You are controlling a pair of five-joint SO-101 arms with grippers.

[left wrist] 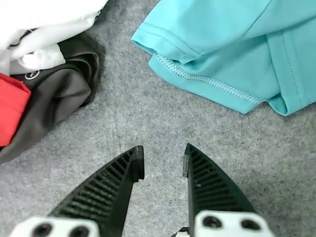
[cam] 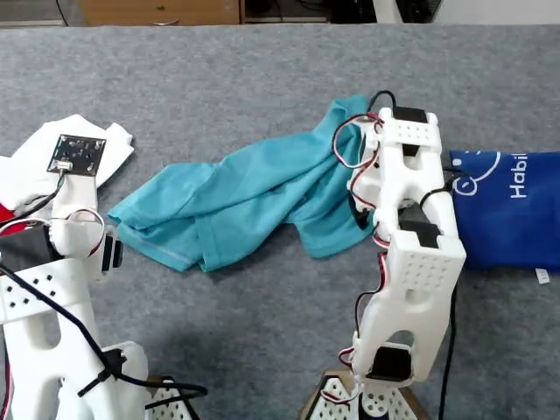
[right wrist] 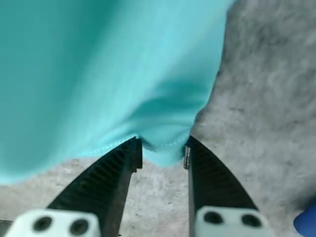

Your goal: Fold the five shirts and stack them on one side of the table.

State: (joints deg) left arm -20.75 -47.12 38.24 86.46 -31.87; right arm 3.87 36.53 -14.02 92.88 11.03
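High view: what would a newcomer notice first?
The crumpled teal shirt sprawls across the middle of the table, with the right pincer open astride its edge. A blue shirt lies at the right edge, and a white, black and red pile of clothes sits at the far left.

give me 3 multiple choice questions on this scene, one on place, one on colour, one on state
1. Where is the blue shirt? A by the white pile B at the table's right edge C under the teal one
2. Shirt colour at the right gripper? A red B teal C white
3. The left gripper is: A open over bare table B shut on black cloth C shut on teal cloth
Answers: B, the high view shows it there; B, the teal shirt's hem sits between its fingers; A, fingers apart, nothing between.
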